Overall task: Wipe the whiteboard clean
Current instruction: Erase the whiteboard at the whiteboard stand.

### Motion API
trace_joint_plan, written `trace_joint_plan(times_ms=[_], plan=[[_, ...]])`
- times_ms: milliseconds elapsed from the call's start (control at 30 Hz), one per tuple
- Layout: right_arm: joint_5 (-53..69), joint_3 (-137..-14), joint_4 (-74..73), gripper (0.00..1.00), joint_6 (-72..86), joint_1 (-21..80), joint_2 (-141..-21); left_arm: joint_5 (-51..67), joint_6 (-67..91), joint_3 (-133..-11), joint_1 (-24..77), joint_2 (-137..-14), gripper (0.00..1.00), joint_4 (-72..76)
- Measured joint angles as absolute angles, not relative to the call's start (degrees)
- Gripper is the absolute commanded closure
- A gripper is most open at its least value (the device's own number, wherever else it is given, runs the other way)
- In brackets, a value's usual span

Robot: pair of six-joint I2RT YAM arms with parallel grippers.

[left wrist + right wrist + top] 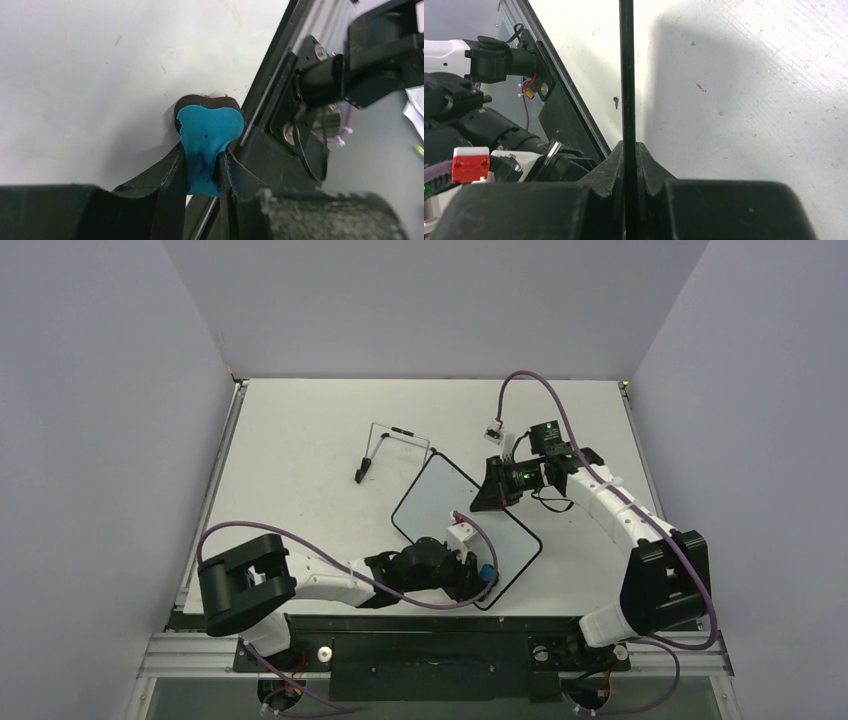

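Nearest the lens, the left gripper (pixel 202 167) was clamped on the blue eraser (pixel 209 131), whose black pad pressed against the whiteboard (pixel 440 502) toward its near end. The board was held up off the bench (pixel 300 440), long axis running far-left to near-right. The right gripper (pixel 629 152) was closed on its thin black frame edge, a pinch that only the right wrist view showed clearly.

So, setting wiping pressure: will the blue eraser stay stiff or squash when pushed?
Probably squashes: the blue eraser pinches in where the left tool squeezes it. Likely light, being small. Its dark face, apparently on the whiteboard, may drag.
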State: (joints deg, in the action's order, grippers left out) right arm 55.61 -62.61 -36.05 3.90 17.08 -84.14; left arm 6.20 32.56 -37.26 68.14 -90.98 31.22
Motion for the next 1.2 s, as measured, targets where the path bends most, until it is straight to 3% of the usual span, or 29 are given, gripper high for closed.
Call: trace_joint_plan(times_ms=[233, 433, 567, 833, 1200], plan=[[56.1, -62.1, -31.9, 1.00, 4.1, 16.7, -83.0, -15.4, 34.5, -38.4, 73.1, -91.0, 1.00, 25.7], [55.6, -60.1, -24.1, 1.00, 7.9, 15.9, -82.3, -38.2, 36.1, -37.6, 72.6, -91.8, 1.00, 23.2], [54.4, -58.7, -21.5, 1.00, 10.0, 15.7, -80.9, -46.2, 36.2, -37.5, 70.3, -92.9, 1.00, 23.2], [54.3, -57.5, -19.5, 1.00, 14.8, 14.9, -79.8, -46.1, 28.7, -32.5, 65.1, -90.5, 1.00, 29.9], [55.2, -56.0, -19.7, 1.00, 20.7, 13.5, -79.4, -43.8, 17.4, -30.5, 77.0, -89.2, 1.00, 41.5]])
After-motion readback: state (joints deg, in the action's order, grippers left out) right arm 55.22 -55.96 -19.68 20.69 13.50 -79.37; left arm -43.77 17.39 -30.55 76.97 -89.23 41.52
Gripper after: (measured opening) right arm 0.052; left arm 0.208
